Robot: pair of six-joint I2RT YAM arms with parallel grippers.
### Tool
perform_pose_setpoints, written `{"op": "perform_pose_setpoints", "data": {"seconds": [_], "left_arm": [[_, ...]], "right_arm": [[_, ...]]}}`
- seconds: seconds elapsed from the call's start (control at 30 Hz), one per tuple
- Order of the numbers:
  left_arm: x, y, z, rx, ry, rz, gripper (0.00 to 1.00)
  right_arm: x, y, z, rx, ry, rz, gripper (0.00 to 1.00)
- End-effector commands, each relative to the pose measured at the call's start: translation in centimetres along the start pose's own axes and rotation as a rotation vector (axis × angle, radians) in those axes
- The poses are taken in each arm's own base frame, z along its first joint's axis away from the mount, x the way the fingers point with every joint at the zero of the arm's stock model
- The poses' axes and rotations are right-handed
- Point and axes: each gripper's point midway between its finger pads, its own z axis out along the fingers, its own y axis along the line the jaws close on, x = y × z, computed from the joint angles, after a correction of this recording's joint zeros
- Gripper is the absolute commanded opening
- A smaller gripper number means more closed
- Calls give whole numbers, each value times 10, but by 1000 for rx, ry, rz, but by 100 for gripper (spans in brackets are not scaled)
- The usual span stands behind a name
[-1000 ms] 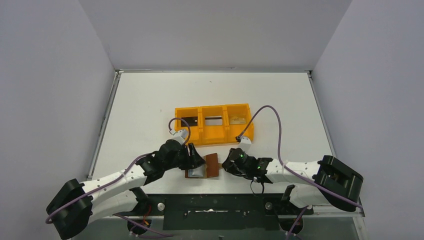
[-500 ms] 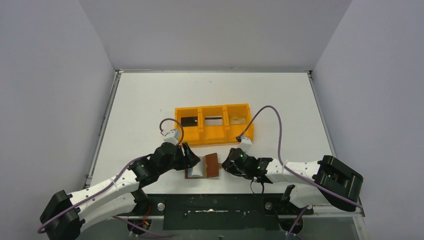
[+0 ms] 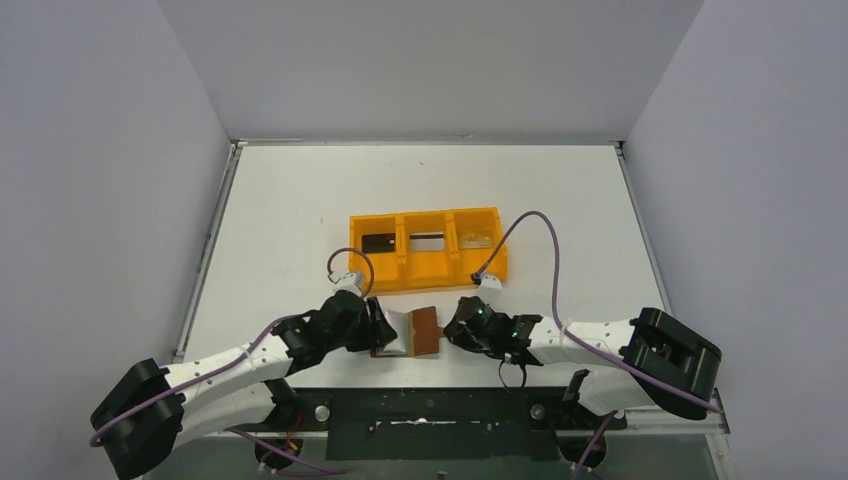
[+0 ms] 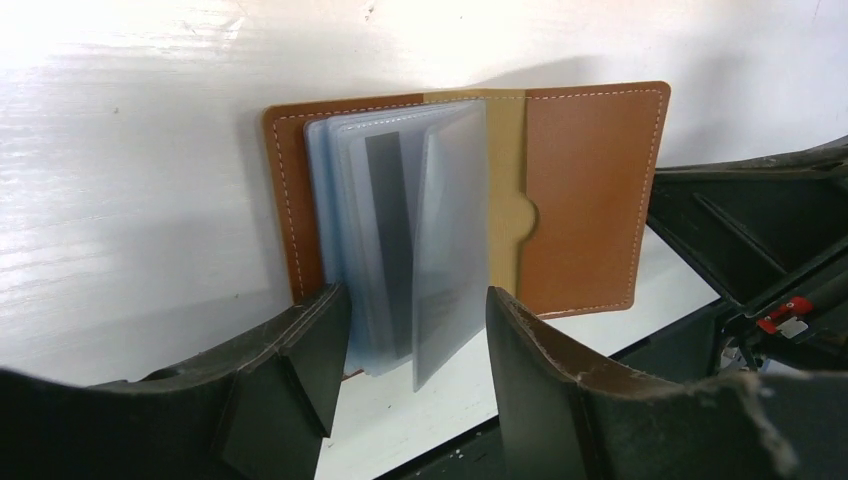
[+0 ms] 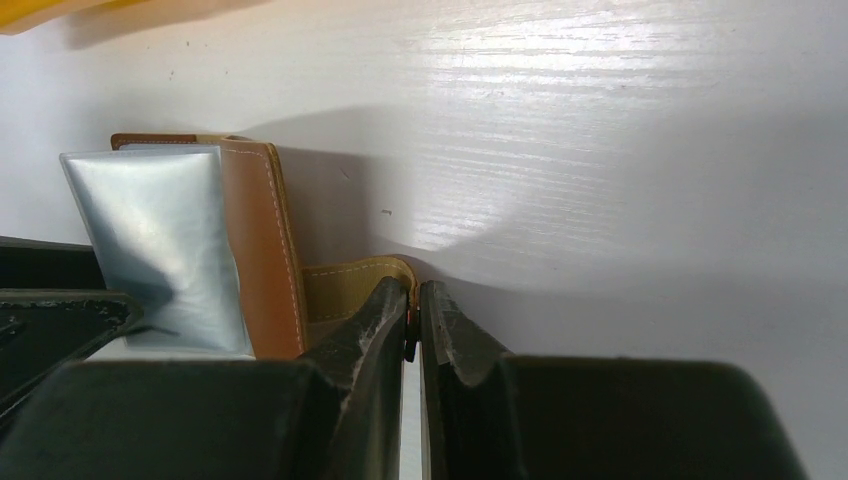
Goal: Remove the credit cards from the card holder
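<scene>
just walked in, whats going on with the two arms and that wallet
Two robot arms are working on an open brown card holder at the near edge of the table. The right gripper is shut, tips at the holder's tan tab. The left gripper is open, its fingers either side of the clear sleeves. The orange tray behind already has a card in each compartment, such as the black card on the left.
</scene>
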Motion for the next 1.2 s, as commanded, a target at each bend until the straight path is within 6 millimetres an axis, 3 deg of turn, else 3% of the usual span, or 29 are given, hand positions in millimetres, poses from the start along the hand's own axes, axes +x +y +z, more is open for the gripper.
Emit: {"op": "perform_pose_setpoints", "data": {"seconds": [0.0,0.4,0.7,1.17], "left_arm": [[-17,-36,-1,119,-42,-4,51],[-36,-37,-14,82,-115,-8,53],[-21,-43,-2,126,-46,4,53],[-17,-92,-2,358,10,55,49]], "right_arm": [[-17,16,-2,-24,-64,27,6],[-16,17,-1,-31,-61,26,6],[-17,19,-1,-35,-62,26,6],[-16,20,0,-38,-58,26,7]]}}
